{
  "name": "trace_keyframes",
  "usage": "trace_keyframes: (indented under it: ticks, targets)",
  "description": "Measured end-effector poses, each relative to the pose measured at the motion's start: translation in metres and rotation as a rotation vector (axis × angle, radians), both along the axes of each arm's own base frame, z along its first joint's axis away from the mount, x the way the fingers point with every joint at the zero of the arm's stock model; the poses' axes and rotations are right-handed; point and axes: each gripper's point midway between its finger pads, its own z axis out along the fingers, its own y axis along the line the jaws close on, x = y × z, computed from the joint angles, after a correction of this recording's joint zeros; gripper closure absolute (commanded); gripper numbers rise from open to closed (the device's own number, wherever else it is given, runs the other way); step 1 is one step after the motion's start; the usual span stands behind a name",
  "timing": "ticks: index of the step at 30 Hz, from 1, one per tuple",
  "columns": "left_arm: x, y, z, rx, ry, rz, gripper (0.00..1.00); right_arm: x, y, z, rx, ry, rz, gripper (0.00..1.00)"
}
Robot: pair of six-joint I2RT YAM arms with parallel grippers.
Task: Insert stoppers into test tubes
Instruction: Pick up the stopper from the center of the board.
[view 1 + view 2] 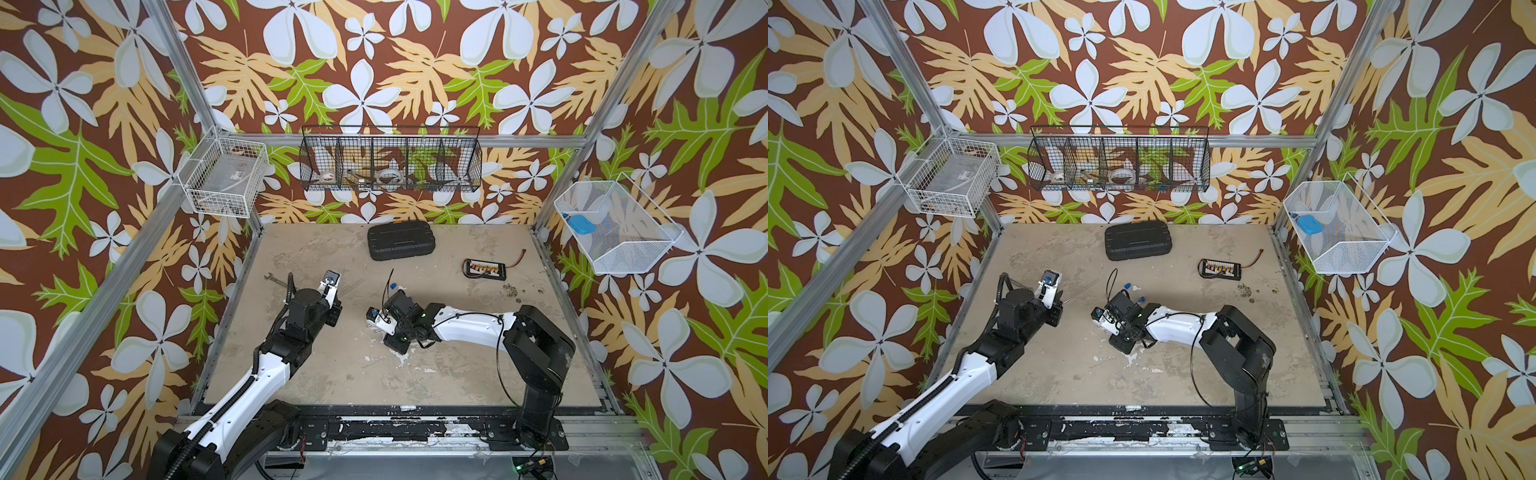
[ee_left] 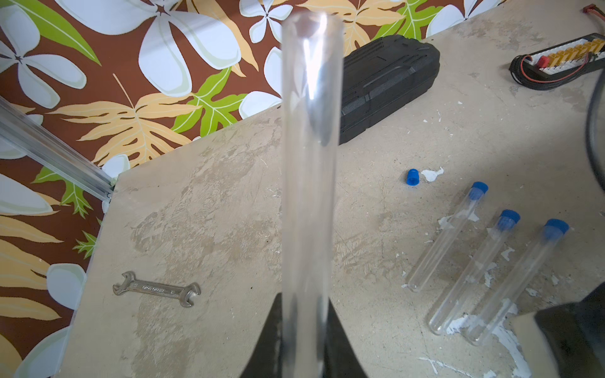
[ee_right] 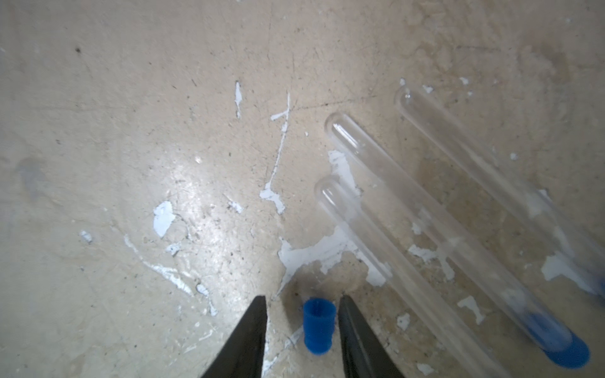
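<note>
Jaws of my left gripper are clamped on a clear test tube that runs up the middle of the left wrist view. My right gripper, jaws spread, sits at the bottom of its wrist view, a blue stopper loose between them; three more tubes lie at right.

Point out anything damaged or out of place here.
The table top is chipped, with white patches around the three stoppered tubes. A wrench lies alone near the left edge, unrelated to this job.
</note>
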Motion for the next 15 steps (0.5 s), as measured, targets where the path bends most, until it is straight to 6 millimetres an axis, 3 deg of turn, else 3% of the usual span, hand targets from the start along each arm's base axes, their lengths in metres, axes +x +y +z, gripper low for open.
trace_keyframes:
  ticks: [8,15]
  targets:
    - [-0.001,0.0,-0.003,0.002,0.003,-0.001,1.0,0.004,-0.006,-0.007,-0.056,-0.013,-0.018,0.62]
    - [-0.001,0.0,-0.003,0.0,0.002,-0.002,1.0,0.0,-0.01,-0.012,-0.082,0.005,-0.016,0.7]
